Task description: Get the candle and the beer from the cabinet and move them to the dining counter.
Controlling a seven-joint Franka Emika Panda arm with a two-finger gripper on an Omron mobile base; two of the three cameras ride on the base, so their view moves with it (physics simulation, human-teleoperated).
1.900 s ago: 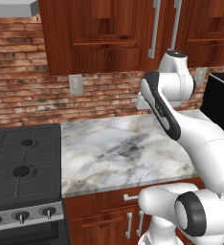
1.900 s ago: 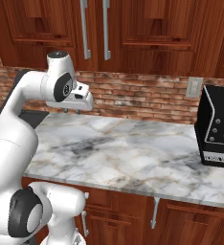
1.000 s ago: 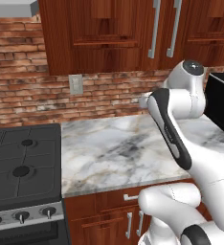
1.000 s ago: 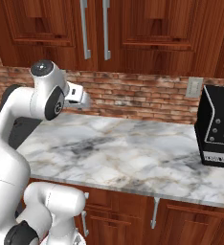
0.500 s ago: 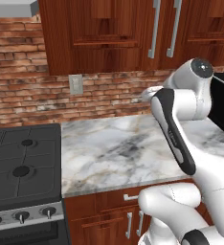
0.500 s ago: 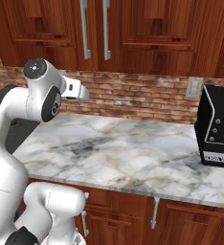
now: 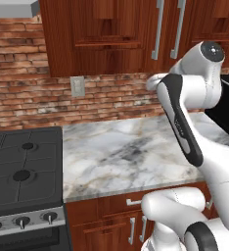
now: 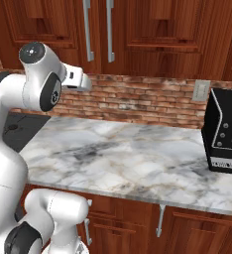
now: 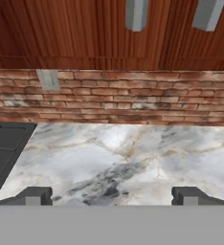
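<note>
Our gripper (image 9: pixel 111 195) is wide open and holds nothing. The cabinet (image 8: pixel 152 34) is shut, right above the brick wall (image 9: pixel 133 98), so we guess the candle and beer are inside. We lift our hand to a silver handle (image 9: pixel 136 14), grab it straight on, and pull slowly.

Seen along the gripper (image 9: pixel 111 196), with two dark fingertips (image 9: pixel 33 195) standing far apart at the bottom, jaws spread wide, nothing between them. Below and ahead, a marble worktop (image 9: pixel 133 158), white-grey with darker veins. At the left edge, the corner of a black stove (image 9: pixel 4 148). Behind the worktop, a red brick wall (image 9: pixel 133 98) carrying a grey outlet plate (image 9: pixel 48 79). Above, closed doors of the dark reddish wooden cabinet (image 9: pixel 75 33), with the lower ends of two silver bar handles (image 9: pixel 136 14) hanging down.
</note>
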